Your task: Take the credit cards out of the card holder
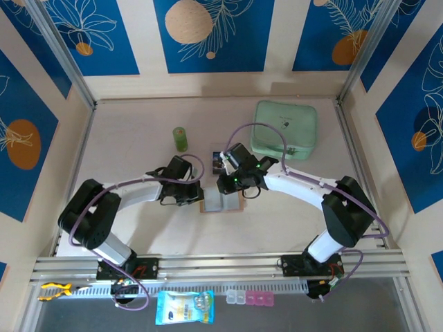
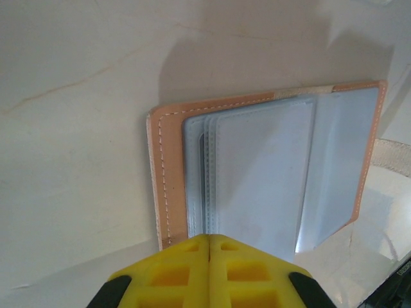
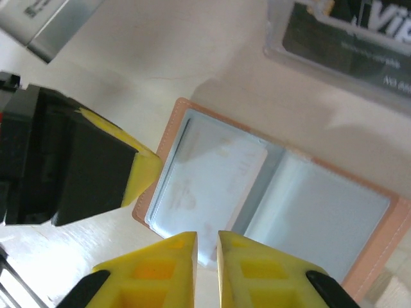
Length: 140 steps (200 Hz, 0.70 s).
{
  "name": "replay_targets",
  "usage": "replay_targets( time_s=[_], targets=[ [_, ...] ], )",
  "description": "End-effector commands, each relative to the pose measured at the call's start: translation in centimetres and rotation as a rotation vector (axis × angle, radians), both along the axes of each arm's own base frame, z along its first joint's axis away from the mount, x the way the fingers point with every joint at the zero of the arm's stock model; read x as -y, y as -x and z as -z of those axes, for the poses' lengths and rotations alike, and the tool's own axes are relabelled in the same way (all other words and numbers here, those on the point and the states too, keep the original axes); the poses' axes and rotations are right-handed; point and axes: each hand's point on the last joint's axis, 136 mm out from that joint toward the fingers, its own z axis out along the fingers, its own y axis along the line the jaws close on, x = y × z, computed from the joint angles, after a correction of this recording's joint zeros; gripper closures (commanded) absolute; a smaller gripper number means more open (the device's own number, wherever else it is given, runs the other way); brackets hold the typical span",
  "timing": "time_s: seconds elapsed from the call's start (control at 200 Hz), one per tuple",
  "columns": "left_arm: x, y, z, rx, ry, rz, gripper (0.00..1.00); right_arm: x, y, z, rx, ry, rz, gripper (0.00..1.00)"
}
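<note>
The card holder [image 1: 223, 203] lies open and flat on the table, salmon rim up, with greyish-blue sleeves [image 2: 263, 179] inside. My left gripper [image 2: 209, 239] is shut, its tip resting on the holder's near edge by the stitched rim [image 2: 166, 173]. It appears again as a black and yellow wedge [image 3: 138, 172] at the holder's left corner. A white credit card [image 3: 215, 183] sits inside the left panel's clear sleeve. Nothing is in the narrow gap of my right gripper [image 3: 207, 242], whose jaws stand slightly apart. A clear plastic case with a dark printed label lies beyond the holder [image 3: 321, 218].
A mint-green pouch [image 1: 285, 128] sits at the back right. A small green cylinder [image 1: 180, 138] stands at the back left of the holder. The clear plastic case with a dark label lies just behind the holder. Metal rails edge the table's sides and front.
</note>
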Motion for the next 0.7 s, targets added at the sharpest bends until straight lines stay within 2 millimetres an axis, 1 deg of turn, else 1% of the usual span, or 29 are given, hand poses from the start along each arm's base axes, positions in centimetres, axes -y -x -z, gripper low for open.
replay_targets(
  time_s=[0.0,0.135,0.24,0.47,0.58,0.695],
  targets=[
    [0.3,0.5,0.7,-0.027,-0.008,0.014,0.94,-0.9,0.9,-0.5,-0.111,-0.092,0.088,0.84],
    [0.3,0.6,1.2,-0.036,-0.025,0.018,0.95,-1.5,2.0,0.7,-0.209,-0.115,0.079,0.82],
    [0.1,0.4,1.0,-0.025,-0.036,0.010,0.96,-2.0,2.4,1.3,-0.261,-0.153,0.082,0.77],
    [-0.4,0.5,1.0,-0.016,-0.059,0.012,0.96,-2.9,2.2,2.2,-0.334,-0.211,0.097,0.69],
    [-0.7,0.7,1.3,-0.019,-0.071,0.004,0.96,-3.1,2.0,2.7,-0.355,-0.217,0.105,0.68],
    [-0.4,0.5,0.8,-0.008,-0.044,0.003,0.96,-3.3,1.9,3.0,-0.371,-0.216,0.106,0.68]
  ],
)
